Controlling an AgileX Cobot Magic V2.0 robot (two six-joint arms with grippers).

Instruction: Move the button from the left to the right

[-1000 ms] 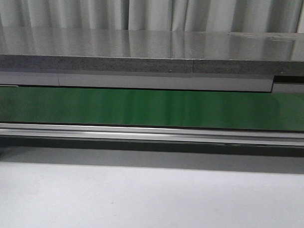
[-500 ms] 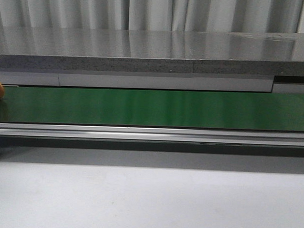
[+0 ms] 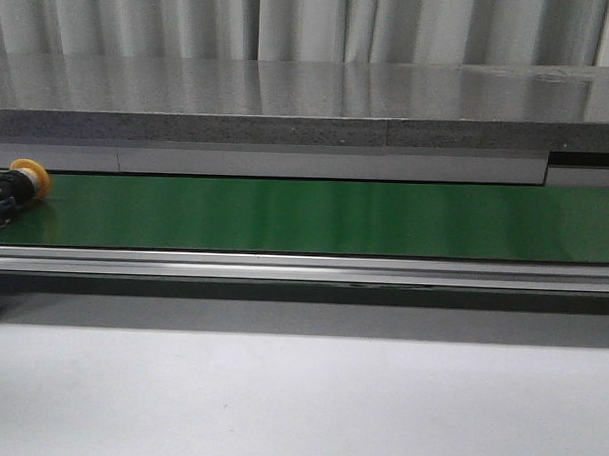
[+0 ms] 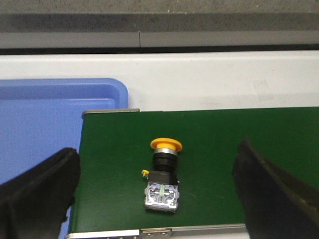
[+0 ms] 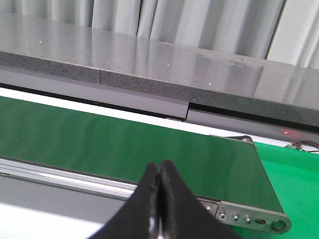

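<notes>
The button (image 3: pixel 18 186) lies on its side at the far left of the green belt (image 3: pixel 315 216), its orange-yellow cap pointing right. In the left wrist view the button (image 4: pixel 163 175) lies between my left gripper's (image 4: pixel 159 191) wide-open fingers, touching neither. My right gripper (image 5: pixel 160 172) is shut and empty, held level in front of the near rail by the belt's right end (image 5: pixel 199 159). Neither gripper shows in the front view.
A blue tray (image 4: pixel 45 129) sits just beyond the belt's left end. A grey stone-topped bench (image 3: pixel 289 97) runs behind the belt. A metal rail (image 3: pixel 303 268) edges the belt's near side. A green surface (image 5: pixel 294 184) lies past the right end.
The button has come into the front view at the left edge and moved rightward along the belt.
</notes>
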